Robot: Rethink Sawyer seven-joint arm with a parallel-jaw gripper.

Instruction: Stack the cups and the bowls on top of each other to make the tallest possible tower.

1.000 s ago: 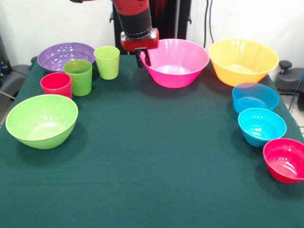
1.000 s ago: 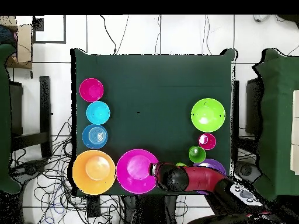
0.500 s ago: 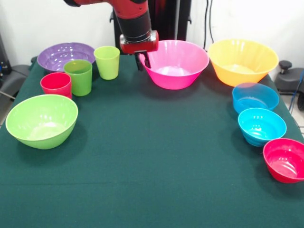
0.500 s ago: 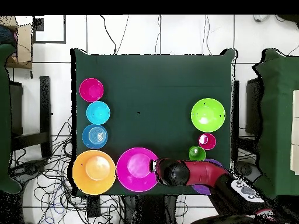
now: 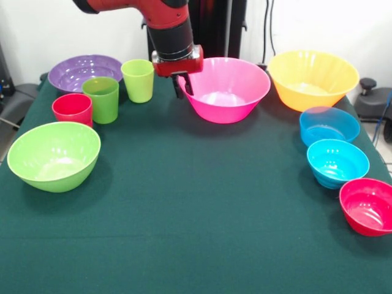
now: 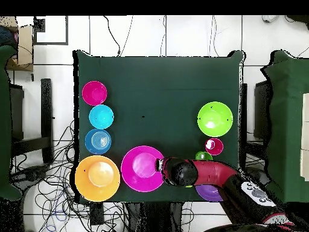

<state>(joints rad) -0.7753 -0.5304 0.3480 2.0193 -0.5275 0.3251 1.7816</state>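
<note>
Ten containers spread on the green-clothed tabletop (image 5: 196, 202), all empty, none stacked; far left, purple bowl (image 5: 82, 70) with lime cup (image 5: 138, 79), green cup (image 5: 101, 99) and red cup (image 5: 73, 108), lime bowl (image 5: 54, 155) nearer; far right, orange bowl (image 5: 313, 78); down the right edge, blue bowl (image 5: 329, 125), turquoise bowl (image 5: 337, 162), small red bowl (image 5: 368, 206). Hand (image 5: 182, 86) clenched on the left rim of the pink bowl (image 5: 225, 89), far centre, seemingly still on the cloth. White wall behind; lime cup hidden under the arm overhead.

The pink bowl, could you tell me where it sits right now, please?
In the front view the pink bowl is at the table's far side, between the lime cup and the orange bowl, with the gripper at its left rim.
</note>
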